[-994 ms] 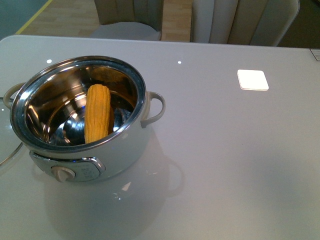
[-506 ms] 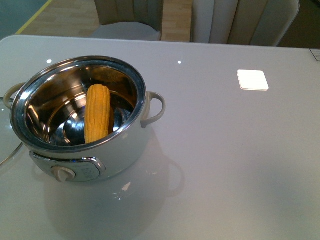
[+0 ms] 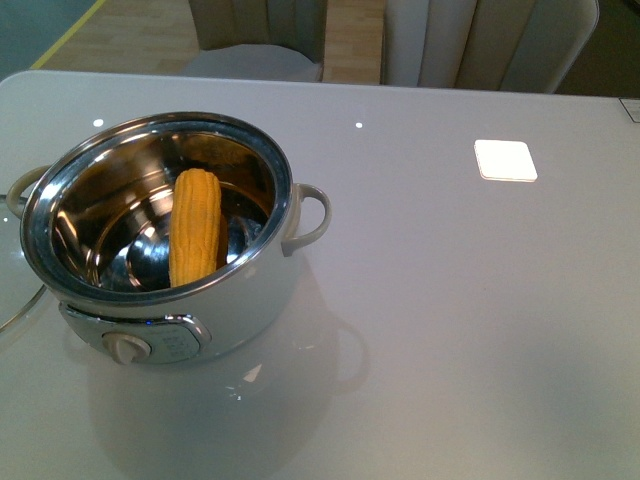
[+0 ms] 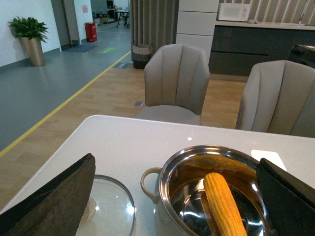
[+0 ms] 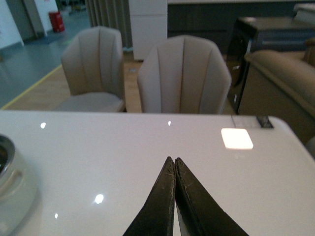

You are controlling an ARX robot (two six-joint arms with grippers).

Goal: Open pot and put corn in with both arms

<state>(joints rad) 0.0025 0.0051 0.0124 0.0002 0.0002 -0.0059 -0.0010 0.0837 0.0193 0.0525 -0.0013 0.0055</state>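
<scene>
The white pot [image 3: 245, 300] stands uncovered at the table's front left, its steel rim and inside shining. The yellow corn [image 3: 194, 226] leans inside it against the near wall. Neither arm shows in the front view. In the left wrist view the pot [image 4: 165, 216] and corn [image 4: 224, 204] lie below my left gripper [image 4: 179, 191], which is open wide with nothing between its fingers [image 4: 59, 196]. My right gripper [image 5: 173, 161] is shut and empty above bare table, with the pot [image 5: 12, 189] off to one side.
The glass lid [image 4: 110, 206] lies flat on the table beside the pot's handle, and its edge [image 3: 15, 290] shows at the front view's left border. A bright light patch [image 3: 505, 159] marks the white table [image 3: 450, 300]. Beige chairs [image 3: 490, 40] stand behind the far edge.
</scene>
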